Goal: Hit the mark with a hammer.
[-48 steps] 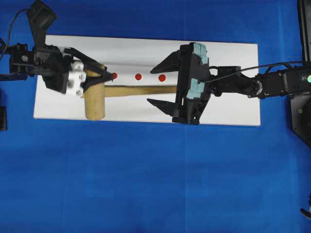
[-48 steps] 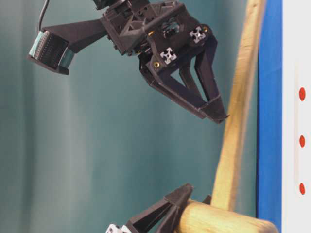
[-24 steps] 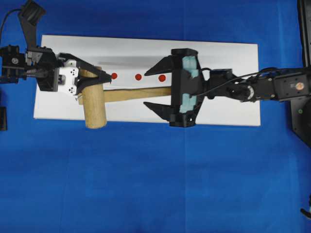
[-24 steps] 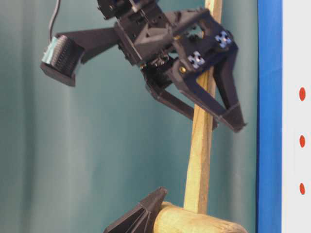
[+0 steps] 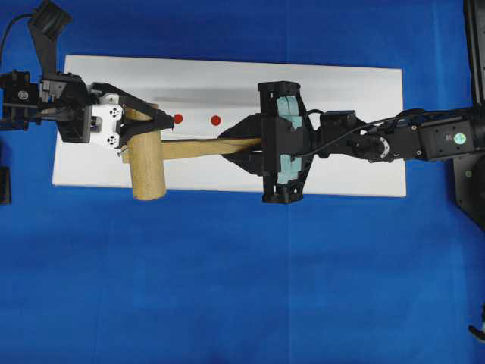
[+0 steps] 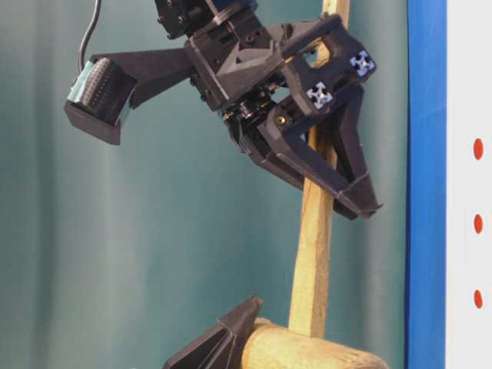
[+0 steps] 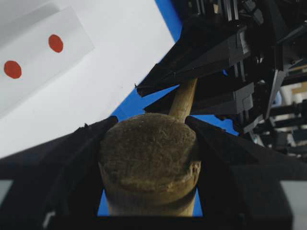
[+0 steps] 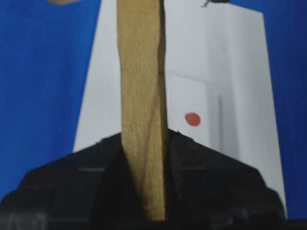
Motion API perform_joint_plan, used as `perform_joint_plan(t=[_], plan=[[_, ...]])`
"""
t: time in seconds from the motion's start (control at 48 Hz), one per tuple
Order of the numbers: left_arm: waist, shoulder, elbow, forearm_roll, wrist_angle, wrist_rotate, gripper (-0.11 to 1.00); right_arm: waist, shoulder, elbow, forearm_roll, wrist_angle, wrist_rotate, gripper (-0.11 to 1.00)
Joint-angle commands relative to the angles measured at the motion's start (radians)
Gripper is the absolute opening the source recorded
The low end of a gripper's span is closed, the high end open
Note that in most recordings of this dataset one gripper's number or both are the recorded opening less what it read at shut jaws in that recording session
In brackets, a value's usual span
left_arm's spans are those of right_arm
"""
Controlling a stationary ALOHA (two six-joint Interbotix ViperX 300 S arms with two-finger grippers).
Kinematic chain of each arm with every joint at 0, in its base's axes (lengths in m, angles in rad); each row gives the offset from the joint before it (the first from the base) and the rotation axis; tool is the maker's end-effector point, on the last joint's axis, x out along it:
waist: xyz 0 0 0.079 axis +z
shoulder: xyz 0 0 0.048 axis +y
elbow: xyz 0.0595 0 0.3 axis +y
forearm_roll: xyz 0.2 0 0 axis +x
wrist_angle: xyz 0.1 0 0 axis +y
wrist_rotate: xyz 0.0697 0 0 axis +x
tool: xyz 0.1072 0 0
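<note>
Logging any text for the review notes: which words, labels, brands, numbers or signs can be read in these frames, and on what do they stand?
No readable text in any view.
The white sheet bears only plain red dots, no writing.
The hammer is bare wood, unmarked.
The right gripper shows small white cross-shaped marks in the table-level view, not letters.

The hammer (image 5: 178, 152) is held above the board (image 5: 356, 98), head to the left, handle to the right; the head is gripped by the left gripper (image 5: 145, 125); the handle is clamped by the right gripper (image 5: 241, 147); two marks (image 5: 197, 120) are seen behind the handle.
</note>
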Motion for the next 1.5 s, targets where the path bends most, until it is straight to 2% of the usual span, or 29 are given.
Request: perform_joint_plan(t=[0.0,0.396,0.521,0.584,0.834,1.251,1.48], plan=[[0.000,-0.011,-0.015,0.003,-0.006,-0.002,0.45,-0.006,-0.012,-0.020,0.000,-0.003,0.005,0.08],[0.000,-0.006,-0.020,0.003,-0.006,0.008,0.47,-0.006,-0.014,-0.021,0.000,-0.003,0.006,0.08],[0.000,-0.006,-0.018,0.003,-0.006,0.014,0.79,-0.008,-0.014,-0.023,0.002,-0.003,0.011,0.08],[0.000,-0.009,-0.017,0.005,-0.005,0.015,0.88,-0.006,-0.015,-0.021,0.003,-0.003,0.015,0.08],[0.000,-0.037,0.005,0.005,0.021,0.020,0.83,-0.006,-0.064,0.011,0.018,-0.003,0.023,0.08],[0.003,-0.242,0.127,0.014,0.034,0.028,0.83,-0.006,-0.247,0.198,0.057,0.012,0.038,0.08],[0.005,-0.344,0.155,0.014,0.046,0.098,0.83,-0.006,-0.272,0.219,0.063,0.015,0.041,0.08]])
